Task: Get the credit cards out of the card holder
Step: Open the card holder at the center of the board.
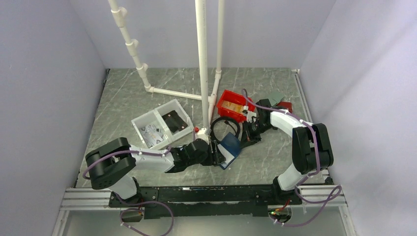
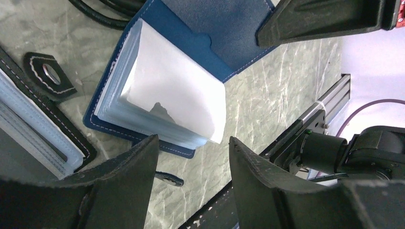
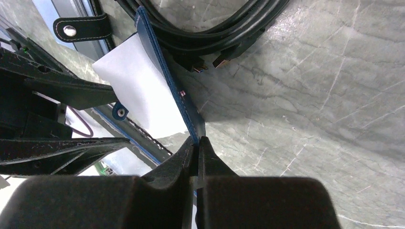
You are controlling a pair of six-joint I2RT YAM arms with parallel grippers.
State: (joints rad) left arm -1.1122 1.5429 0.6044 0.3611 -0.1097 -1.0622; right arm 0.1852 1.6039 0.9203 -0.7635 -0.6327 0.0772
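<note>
The card holder (image 1: 230,146) lies open on the table, navy cover (image 2: 229,33) lifted, with a stack of clear and white sleeves (image 2: 167,90) fanned up from it. No credit card shows clearly; only a dark shape shows through the sleeves. My right gripper (image 3: 197,139) is shut on the edge of the navy cover (image 3: 165,67) and holds it up. It also shows in the top view (image 1: 244,137). My left gripper (image 2: 193,140) is open and empty, its jaws just short of the sleeves' free corner. It also shows in the top view (image 1: 216,155).
A black-edged folio (image 2: 28,129) with a snap tab lies beside the holder. A coiled black cable (image 3: 215,24) lies behind it. A red bin (image 1: 231,104), a white two-compartment tray (image 1: 160,123) and a white pipe frame (image 1: 202,64) stand further back.
</note>
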